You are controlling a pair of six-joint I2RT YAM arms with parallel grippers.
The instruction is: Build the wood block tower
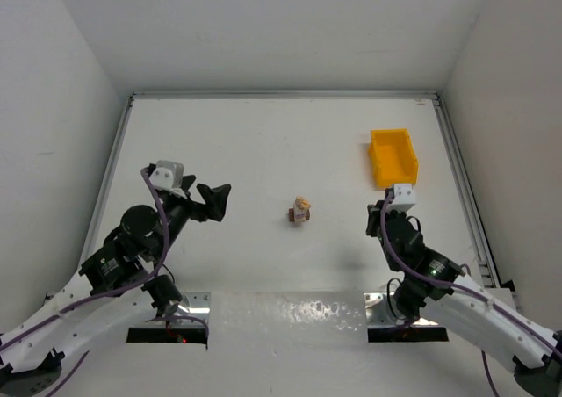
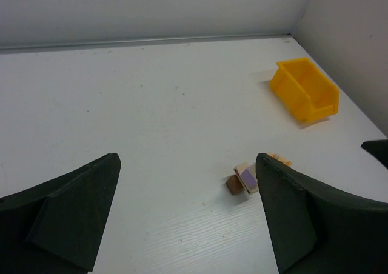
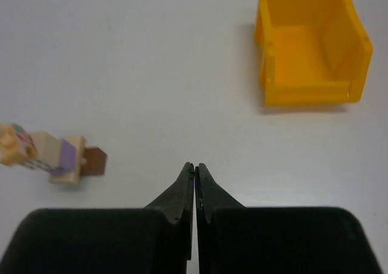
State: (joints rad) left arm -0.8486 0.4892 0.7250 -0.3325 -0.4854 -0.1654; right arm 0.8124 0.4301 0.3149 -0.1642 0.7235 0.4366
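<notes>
The wood blocks (image 1: 300, 211) sit together in a small cluster at the middle of the table. In the right wrist view they (image 3: 54, 159) show as a dark brown block, a tan block with a purple face, and a pale patterned block, all touching. My left gripper (image 1: 213, 203) hovers to their left, open and holding nothing. In its own view the blocks (image 2: 244, 179) lie just beside the right finger (image 2: 303, 219), which partly hides them. My right gripper (image 3: 195, 168) is shut on nothing, to the right of the blocks and apart from them.
A yellow plastic bin (image 1: 392, 157) stands at the back right, beyond the right gripper, its open side showing in the right wrist view (image 3: 309, 43). White walls enclose the table (image 1: 263, 142) on three sides.
</notes>
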